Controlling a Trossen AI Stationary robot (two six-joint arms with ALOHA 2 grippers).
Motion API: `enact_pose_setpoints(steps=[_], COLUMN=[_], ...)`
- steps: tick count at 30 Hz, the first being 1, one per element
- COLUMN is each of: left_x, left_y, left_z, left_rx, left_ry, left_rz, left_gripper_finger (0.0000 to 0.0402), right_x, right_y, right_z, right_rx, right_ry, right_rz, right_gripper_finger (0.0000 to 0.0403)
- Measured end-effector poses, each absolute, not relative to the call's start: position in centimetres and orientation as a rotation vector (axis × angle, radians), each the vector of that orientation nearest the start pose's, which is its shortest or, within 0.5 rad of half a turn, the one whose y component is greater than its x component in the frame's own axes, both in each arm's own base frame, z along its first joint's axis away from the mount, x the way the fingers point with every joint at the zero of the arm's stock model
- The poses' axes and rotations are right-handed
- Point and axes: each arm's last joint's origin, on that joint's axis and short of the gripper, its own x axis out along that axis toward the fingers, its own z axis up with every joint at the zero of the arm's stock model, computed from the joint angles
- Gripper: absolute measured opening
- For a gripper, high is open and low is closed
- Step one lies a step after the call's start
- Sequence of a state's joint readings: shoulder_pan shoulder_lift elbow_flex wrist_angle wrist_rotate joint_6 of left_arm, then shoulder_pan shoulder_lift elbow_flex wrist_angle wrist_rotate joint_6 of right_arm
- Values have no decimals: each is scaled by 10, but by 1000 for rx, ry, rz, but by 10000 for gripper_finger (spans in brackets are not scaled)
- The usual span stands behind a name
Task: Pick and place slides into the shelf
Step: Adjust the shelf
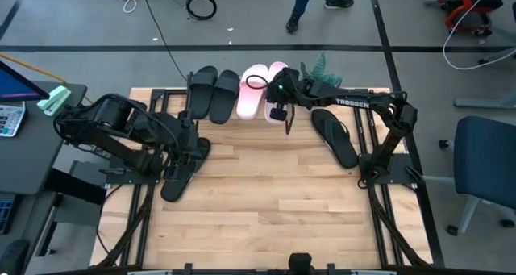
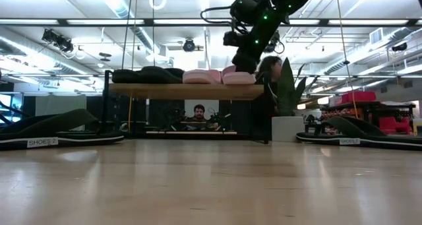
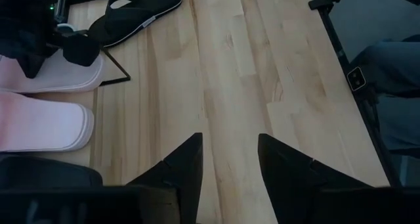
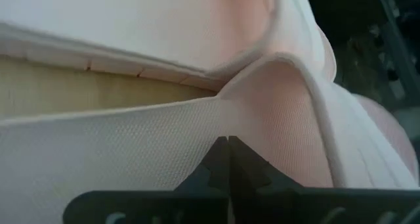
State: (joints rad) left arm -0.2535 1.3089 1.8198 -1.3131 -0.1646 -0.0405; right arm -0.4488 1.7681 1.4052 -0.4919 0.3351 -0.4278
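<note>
Progress: four of six slides on the shelf (image 2: 188,90): two black slides (image 1: 211,91) and two pink slides (image 1: 260,88) side by side on its board. Two flip-flops remain on the table, one (image 1: 335,135) right of the shelf, one (image 1: 184,168) at its left front.

Right gripper (image 1: 280,97) reaches over the shelf's right end, fingers closed together, tips against the outer pink slide.

Left gripper (image 3: 228,165) waits left-front of the shelf, fingers parted, empty.

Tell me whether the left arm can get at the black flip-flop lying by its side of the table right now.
Probably yes. The left gripper is open and empty, right over that black flip-flop, and nothing lies on the sandal. The right gripper is away at the pink slides on the shelf.
</note>
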Motion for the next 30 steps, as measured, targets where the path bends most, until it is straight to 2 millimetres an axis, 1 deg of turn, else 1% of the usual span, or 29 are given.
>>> enact_pose_setpoints(steps=[4,7,12,18,21,24,26,30], left_x=[198,198,198,198,198,198,198,198], left_y=[-46,-46,-46,-46,-46,-46,-46,-46], left_z=[461,461,461,461,461,461,461,461], left_rx=[129,129,129,128,128,128,128,127], left_ry=[786,786,786,786,786,786,786,786], left_rz=[-69,-69,-69,-68,-68,-69,-68,-68], left_gripper_finger=[146,141,138,146,150,153,153,147], right_x=[343,344,346,346,345,343,341,333], right_y=[-176,-178,-177,-176,-175,-175,-175,-167], right_z=[262,266,268,267,267,267,271,288], right_rx=[-430,-439,-425,-376,-313,-250,-212,-169], right_ry=[1052,1039,987,981,971,969,957,898], right_rz=[-514,-510,-406,-405,-393,-435,-478,-507], right_gripper_finger=[0,0,0,0,0,0,0,0])
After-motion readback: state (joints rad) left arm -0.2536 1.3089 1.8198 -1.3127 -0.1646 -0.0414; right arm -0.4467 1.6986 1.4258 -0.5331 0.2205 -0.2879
